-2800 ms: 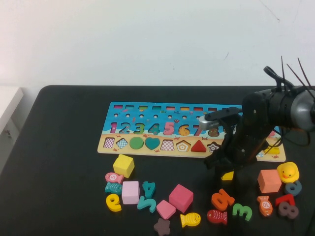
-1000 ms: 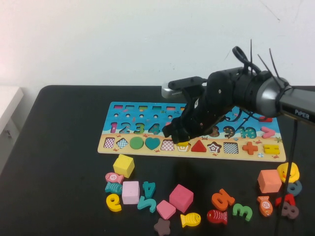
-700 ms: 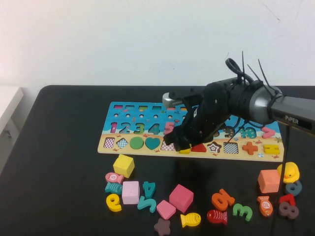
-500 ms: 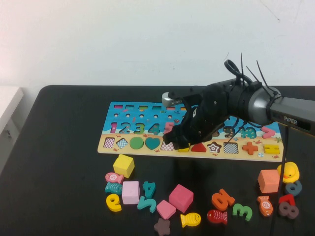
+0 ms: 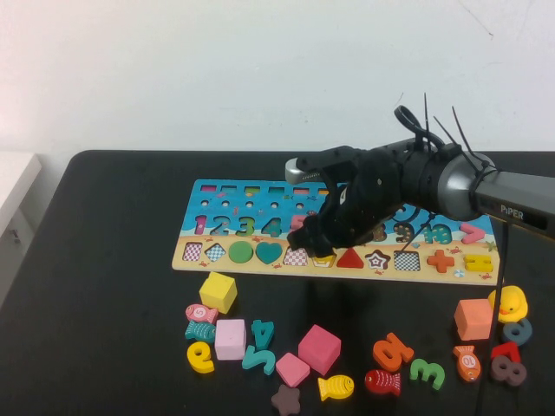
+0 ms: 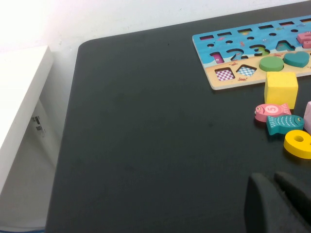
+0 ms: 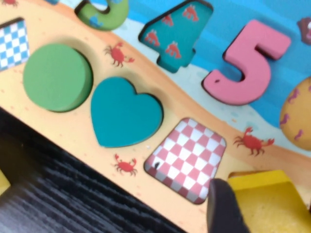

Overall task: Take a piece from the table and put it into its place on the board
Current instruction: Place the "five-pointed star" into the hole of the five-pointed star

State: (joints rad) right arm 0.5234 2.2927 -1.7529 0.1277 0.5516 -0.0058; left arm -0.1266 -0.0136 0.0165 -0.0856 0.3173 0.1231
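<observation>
One gripper works: the right gripper is low over the board mid-table, closed on the piece. Left gripper sits near the table's left front; grip unclear.

Right arm: reaching in from its own side, bent downward.
Right gripper: pointing down, fingers closed on something yellow.
Left gripper: parked well above the table, only its dark tip visible.
</observation>
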